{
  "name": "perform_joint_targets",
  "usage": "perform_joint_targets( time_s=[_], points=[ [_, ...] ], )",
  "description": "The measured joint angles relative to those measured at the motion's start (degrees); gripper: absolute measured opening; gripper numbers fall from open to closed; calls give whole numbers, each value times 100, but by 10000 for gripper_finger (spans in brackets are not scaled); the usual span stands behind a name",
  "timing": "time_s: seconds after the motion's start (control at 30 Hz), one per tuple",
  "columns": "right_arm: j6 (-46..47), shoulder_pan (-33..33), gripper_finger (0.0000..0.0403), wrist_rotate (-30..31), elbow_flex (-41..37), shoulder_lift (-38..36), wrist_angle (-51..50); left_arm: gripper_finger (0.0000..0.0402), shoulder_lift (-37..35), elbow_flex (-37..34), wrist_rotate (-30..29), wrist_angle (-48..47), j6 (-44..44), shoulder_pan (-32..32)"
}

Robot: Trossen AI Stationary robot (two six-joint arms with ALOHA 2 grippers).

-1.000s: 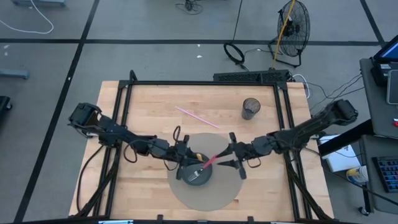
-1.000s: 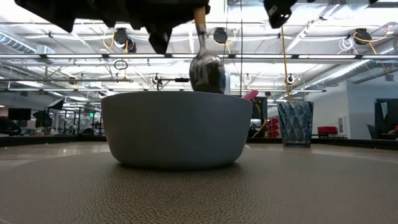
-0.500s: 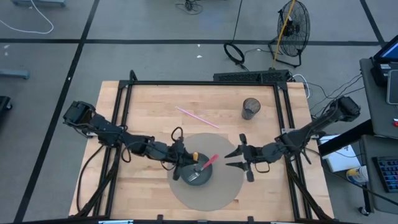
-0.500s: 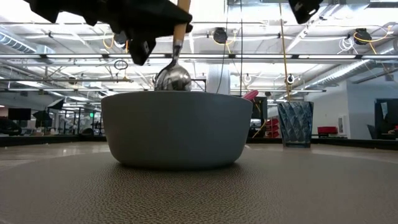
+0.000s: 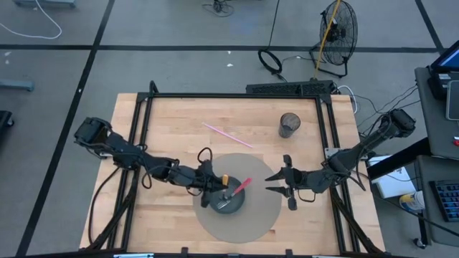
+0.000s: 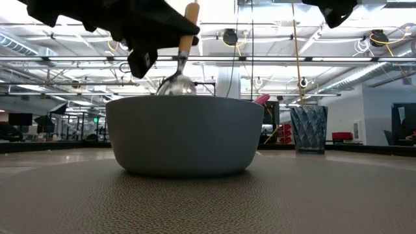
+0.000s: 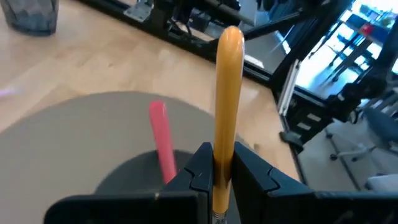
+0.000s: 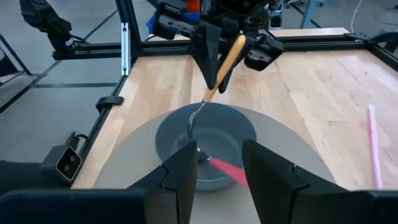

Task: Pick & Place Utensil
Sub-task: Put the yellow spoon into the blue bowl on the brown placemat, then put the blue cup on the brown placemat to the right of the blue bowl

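A spoon with an orange wooden handle [image 5: 223,179] is held by my left gripper [image 5: 214,185] over a grey bowl [image 5: 226,200] that stands on a round grey mat [image 5: 247,226]. In the low view the spoon's metal head [image 6: 176,85] dips behind the bowl's rim [image 6: 185,99]. A pink-handled fork [image 5: 241,187] lies in the bowl, its handle leaning on the rim. My right gripper [image 5: 272,183] is open, right of the bowl over the mat, touching nothing. My left gripper pinches the spoon's wooden handle [image 7: 219,163] between its two fingers, low on the handle toward the metal neck, with the rounded free end [image 7: 231,37] sticking out beyond them. It comes slanting down from the table's left. The spoon hangs steeply, head down inside the bowl.
A pink straw [image 5: 226,134] lies on the wood beyond the mat, also showing in the right wrist view as the straw [image 8: 375,144]. A dark ribbed cup [image 5: 289,125] stands toward the far right. Black frame rails [image 5: 229,95] border the table; bare wood lies at near left.
My right gripper has drawn back from the fork's pink handle toward the table's right edge, staying open. My left gripper has sunk a little over the bowl, and the spoon's head has dropped from above the rim to behind it. The fork stays in the bowl.
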Motion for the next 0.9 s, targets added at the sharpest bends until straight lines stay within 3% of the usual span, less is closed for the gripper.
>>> perform_joint_targets(
  time_s=[0.37, 0.63, 0.9],
  points=[
    [7, -4, 125, 4, 0, 2, 3, 37, 124, -522, -312, 651, -221, -203],
    [31, -4, 125, 53, 0, 2, 4, 81, 128, -579, -531, 423, -175, -155],
    [49, -7, 125, 138, 0, 2, 4, 65, 128, -579, -713, 130, -147, -74]
  ],
)
